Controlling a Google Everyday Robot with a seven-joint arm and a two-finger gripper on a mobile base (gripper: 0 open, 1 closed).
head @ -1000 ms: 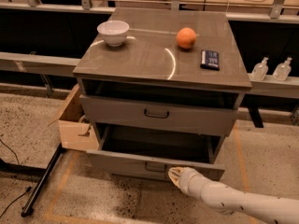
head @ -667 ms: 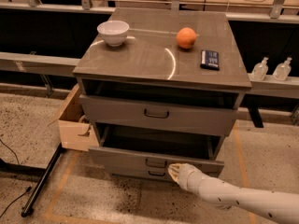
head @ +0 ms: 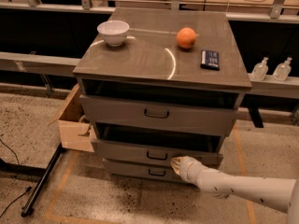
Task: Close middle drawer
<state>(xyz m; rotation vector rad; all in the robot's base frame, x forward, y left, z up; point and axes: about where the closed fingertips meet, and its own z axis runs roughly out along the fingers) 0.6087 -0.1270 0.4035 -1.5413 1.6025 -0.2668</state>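
Since the middle drawer [head: 124,149] juts out of the cabinet [head: 149,50], your gripper [head: 180,164] meets its front at 4 o'clock from the handle [head: 156,156], presumably to push. Whether the gripper is spread or pressed together, you cannot tell.

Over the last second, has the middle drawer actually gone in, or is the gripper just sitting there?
The gripper, at the front of the middle drawer just right of its handle, has advanced toward the cabinet, and the drawer has slid partway in. A dark gap above it shows it is not shut. The bowl, orange and other drawers are unchanged.
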